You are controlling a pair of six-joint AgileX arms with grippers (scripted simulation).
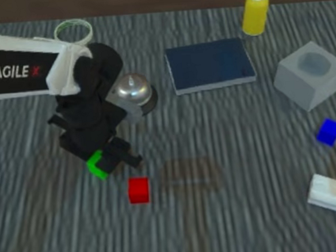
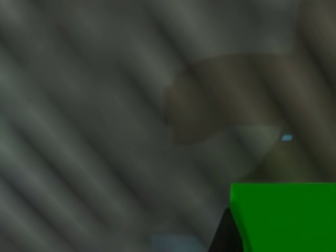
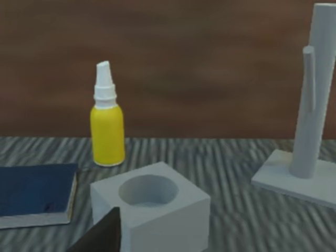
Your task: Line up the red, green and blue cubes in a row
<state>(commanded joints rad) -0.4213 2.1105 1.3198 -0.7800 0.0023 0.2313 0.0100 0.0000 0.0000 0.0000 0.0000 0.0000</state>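
Observation:
My left gripper (image 1: 101, 159) is shut on the green cube (image 1: 97, 165), holding it just left of and slightly behind the red cube (image 1: 139, 190), which lies on the table. In the left wrist view the green cube (image 2: 283, 218) fills the corner beside one dark finger (image 2: 226, 237), with striped tabletop beyond it. The blue cube (image 1: 329, 132) rests alone at the far right of the table, in front of the grey block. My right arm (image 1: 334, 195) is parked at the right front edge.
A silver bell (image 1: 132, 91) sits right behind the left arm and a green ring (image 1: 73, 31) lies at the back left. A dark blue book (image 1: 210, 65), a yellow bottle (image 1: 256, 13) and a grey block with a round hollow (image 1: 311, 74) stand along the back. A grey stand (image 3: 310, 105) rises behind the block.

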